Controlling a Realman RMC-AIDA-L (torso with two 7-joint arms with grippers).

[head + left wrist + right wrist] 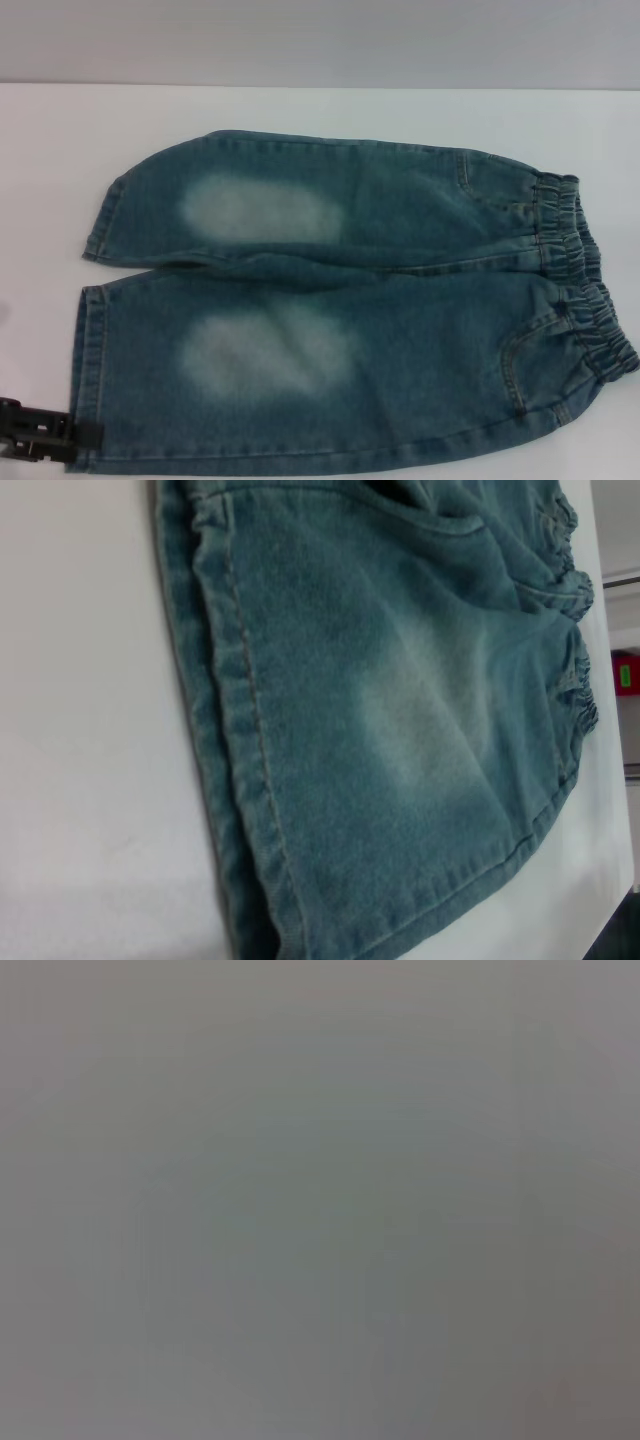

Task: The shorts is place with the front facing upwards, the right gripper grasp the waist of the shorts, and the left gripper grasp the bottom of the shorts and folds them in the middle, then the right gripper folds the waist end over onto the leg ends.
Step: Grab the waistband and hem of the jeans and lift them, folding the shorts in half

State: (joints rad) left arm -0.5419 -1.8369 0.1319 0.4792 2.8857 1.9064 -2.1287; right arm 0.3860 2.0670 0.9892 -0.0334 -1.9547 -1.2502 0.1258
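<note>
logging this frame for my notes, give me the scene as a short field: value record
garment: denim shorts, spread flat, not folded
surface: white table
waist: elastic band on the robot's right
leg hems: bottom of the shorts on the robot's left
left gripper: at the near leg's hem corner; grasp cannot be told
right gripper: not in view
fold progress: none yet

Bare table (60,150) around shorts (350,300); approach unobstructed.

Left hand (85,434) sits low at the near left edge; right hand out of sight.
</note>
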